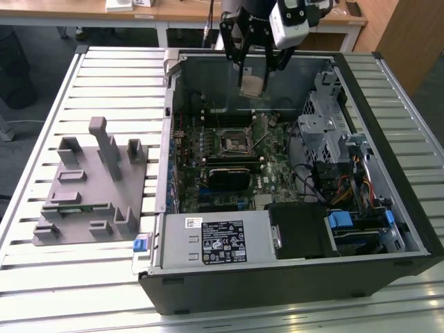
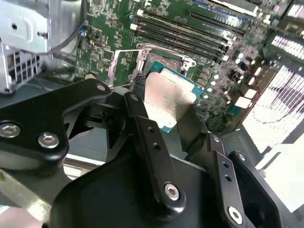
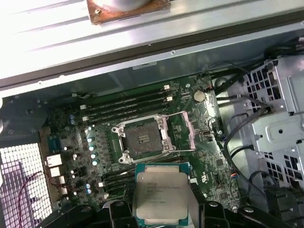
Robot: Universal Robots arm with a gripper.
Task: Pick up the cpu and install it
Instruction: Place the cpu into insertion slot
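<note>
The gripper (image 2: 164,108) occupies the near field as a set of black linkage arms with bolted pivots. Its fingers (image 2: 134,102) are closed against two opposite edges of the cpu (image 2: 166,95), whose pale silver top faces the camera, with a green border visible along one side.

Beyond the cpu lies the green motherboard (image 2: 107,28). The socket (image 2: 168,61) sits directly behind the chip and is partly hidden by it. The metal load frame (image 2: 118,64) stands swung open beside the socket. Four black memory slots (image 2: 190,33) run parallel farther off. A grey metal cage (image 2: 23,28) and a black cable (image 2: 78,23) border the board.
</note>
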